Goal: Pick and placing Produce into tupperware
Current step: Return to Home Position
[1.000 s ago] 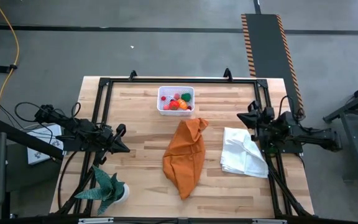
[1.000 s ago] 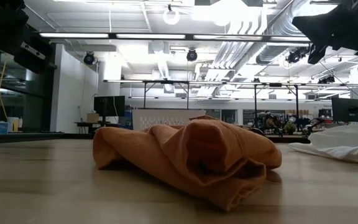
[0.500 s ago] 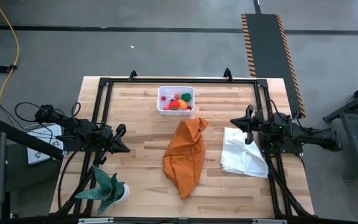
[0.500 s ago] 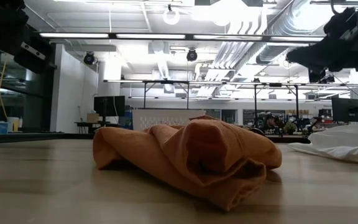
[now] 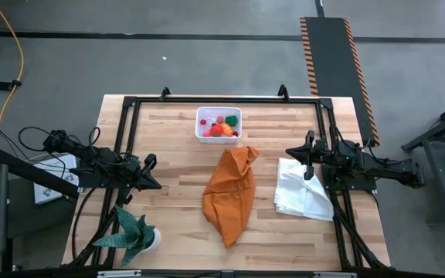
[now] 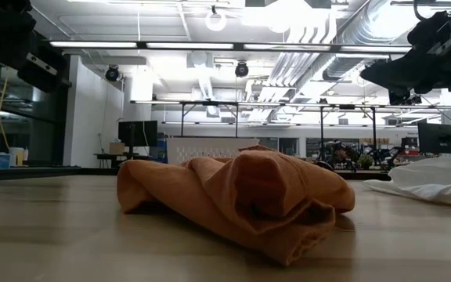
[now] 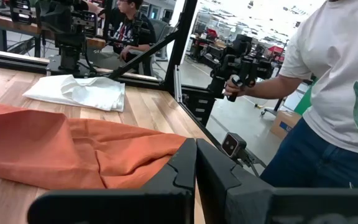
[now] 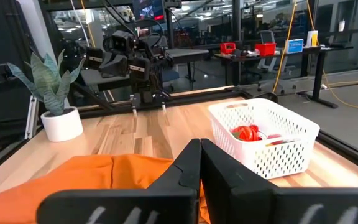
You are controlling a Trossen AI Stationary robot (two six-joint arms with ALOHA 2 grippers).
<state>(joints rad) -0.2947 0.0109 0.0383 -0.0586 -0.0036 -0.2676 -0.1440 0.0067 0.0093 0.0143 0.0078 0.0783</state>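
The white tub (image 5: 219,124) stands on its base near the table's far edge, and it shows in the right wrist view too (image 8: 266,137). Red, orange and green produce (image 5: 224,127) lies inside it. My left gripper (image 5: 154,184) is shut and hovers over the table's left side, apart from everything. My right gripper (image 5: 290,151) is shut and sits above the far corner of the white cloth (image 5: 303,188), right of the orange cloth (image 5: 231,193). Each wrist view shows its own fingers (image 7: 195,163) (image 8: 200,163) closed together with nothing between them.
An orange cloth lies crumpled in the table's middle, just near of the tub. A white cloth lies folded to its right. A green spiky potted plant (image 5: 135,234) stands at the near left corner. A person (image 7: 328,93) stands beyond the table's near edge, holding a hand-held device.
My right gripper has moved down over the white cloth's far corner, and then held still. Nothing else has moved.
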